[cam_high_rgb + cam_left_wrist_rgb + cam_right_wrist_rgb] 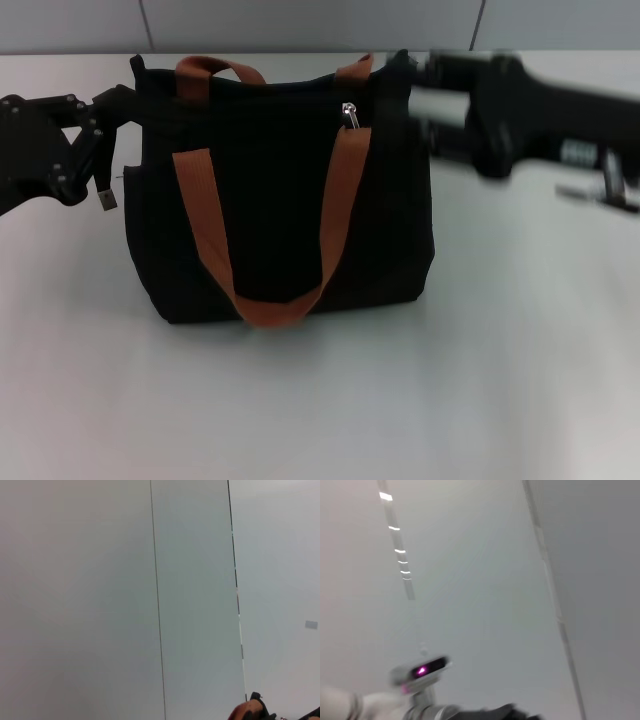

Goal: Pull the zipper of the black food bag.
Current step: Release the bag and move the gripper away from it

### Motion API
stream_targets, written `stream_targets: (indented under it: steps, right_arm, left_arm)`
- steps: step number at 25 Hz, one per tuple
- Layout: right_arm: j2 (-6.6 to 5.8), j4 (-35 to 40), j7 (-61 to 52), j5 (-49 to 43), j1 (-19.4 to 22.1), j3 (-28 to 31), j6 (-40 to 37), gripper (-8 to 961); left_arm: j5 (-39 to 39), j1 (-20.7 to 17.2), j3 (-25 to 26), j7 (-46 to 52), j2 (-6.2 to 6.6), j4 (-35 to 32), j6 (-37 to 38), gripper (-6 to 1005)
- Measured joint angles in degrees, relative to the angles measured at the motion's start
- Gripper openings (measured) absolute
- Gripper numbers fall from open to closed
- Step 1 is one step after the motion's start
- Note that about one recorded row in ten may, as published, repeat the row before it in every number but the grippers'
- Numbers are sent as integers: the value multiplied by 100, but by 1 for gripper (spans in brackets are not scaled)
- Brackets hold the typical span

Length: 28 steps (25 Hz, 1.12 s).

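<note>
The black food bag (pixel 280 200) stands upright on the white table, with two orange-brown handle straps (pixel 200 200). The small silver zipper pull (pixel 350 115) hangs at the right end of the top edge, beside the front strap. My left gripper (pixel 118 115) is at the bag's upper left side, touching it. My right gripper (pixel 402 62) is blurred at the bag's top right corner, just right of the zipper pull. A bit of orange strap (pixel 245 712) shows in the left wrist view. The right wrist view shows no bag.
A thin black strap with a small grey tag (pixel 107 200) hangs at the bag's left side, under my left gripper. The white table (pixel 320 400) stretches in front of the bag. A grey panelled wall (pixel 300 22) stands behind it.
</note>
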<state>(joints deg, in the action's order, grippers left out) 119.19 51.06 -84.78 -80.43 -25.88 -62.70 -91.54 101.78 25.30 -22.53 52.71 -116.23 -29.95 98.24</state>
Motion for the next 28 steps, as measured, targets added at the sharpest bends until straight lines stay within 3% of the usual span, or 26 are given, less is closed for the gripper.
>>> stream_targets:
  steps: [1,4,8,12,16,20,26,28]
  right_arm:
    - [-38,-563,829,-54,-2,69,-472,456]
    - [-78,-1060,1672,-323,23,76,-895,515]
    - [-89,-1711,2779,-984,284,101,-1009,595]
    - [-92,-2037,3157,-1069,383,103,-923,674]
    - [-93,-2114,3192,-1072,415,89,-838,685]
    - [-84,-2125,3192,-1072,406,60,-781,684]
    - [-35,-2204,3221,-1085,365,28,-503,685]
    - [-21,-2274,3233,-1140,326,21,-433,685]
  left_arm:
    - [5,-8,-4,72,0,0,5,77]
    - [15,-15,-9,209,21,1,-1,78]
    - [27,-22,-22,387,45,-6,-43,79]
    - [72,-35,-54,455,60,-25,-9,81]
    - [121,-43,-440,785,120,-152,46,82]
    - [214,-80,-482,1297,176,-517,49,83]
    - [204,-67,-427,2008,518,-694,698,330]
    - [200,-56,-417,1984,521,-702,924,398]
